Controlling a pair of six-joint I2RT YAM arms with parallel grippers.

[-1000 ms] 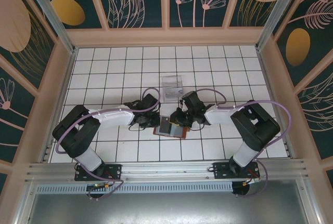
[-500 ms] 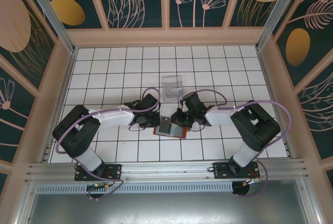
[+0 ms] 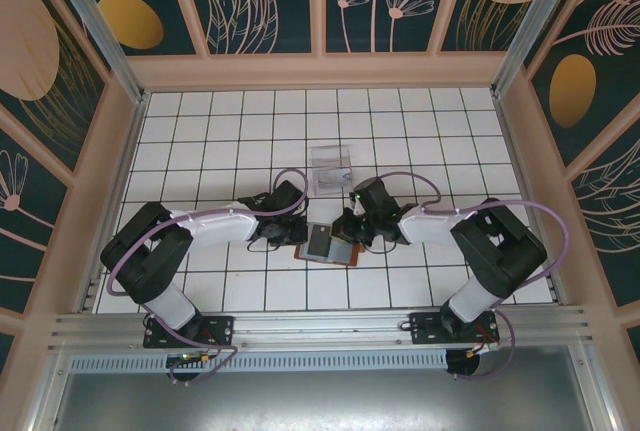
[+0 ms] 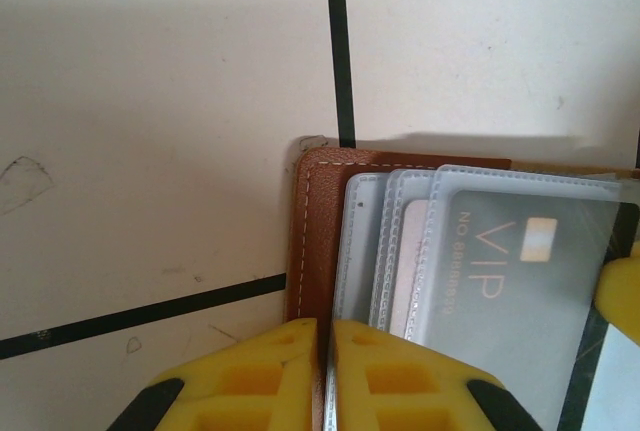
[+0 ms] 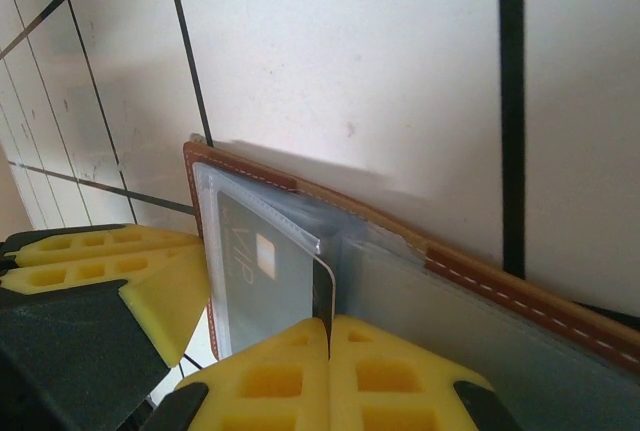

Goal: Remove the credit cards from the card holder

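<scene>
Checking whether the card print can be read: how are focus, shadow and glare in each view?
Left wrist: VIP card sharp and legible, yellow fingers soft, a shadow band on the tile above the card holder. Right wrist: lettering small and skewed, near fingers blurred. Top: card holder too small for print.

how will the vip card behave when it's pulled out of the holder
The VIP card looks thin and stiff, so it will probably slide out without folding. Its glossy face looks slick, so it may slip in the right claw. The card holder seems light; it would likely drag along unless the left claw pins it.
</scene>
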